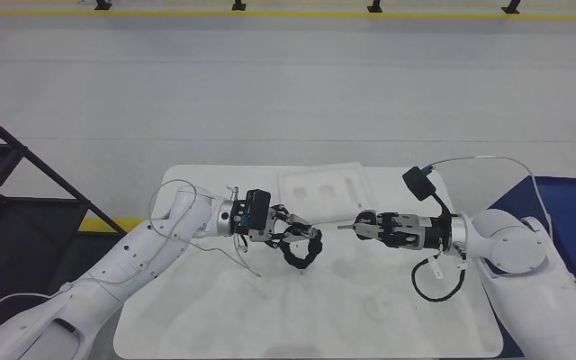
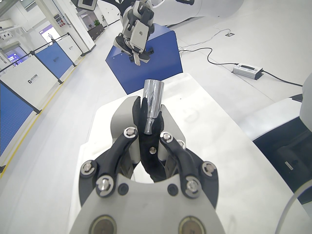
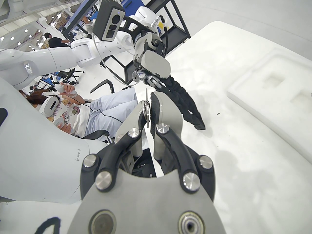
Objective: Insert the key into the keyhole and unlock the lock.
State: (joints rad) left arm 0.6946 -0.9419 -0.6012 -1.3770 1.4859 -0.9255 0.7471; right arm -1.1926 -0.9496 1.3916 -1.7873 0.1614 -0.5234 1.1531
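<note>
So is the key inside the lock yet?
No, it's out. The right gripper holds the key, and a gap shows between its tip and the lock in the left gripper.

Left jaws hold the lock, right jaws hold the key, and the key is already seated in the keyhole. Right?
No. The key is not in the keyhole: the left wrist view shows it held clear of the lock, a gap between them. The rest is right.
</note>
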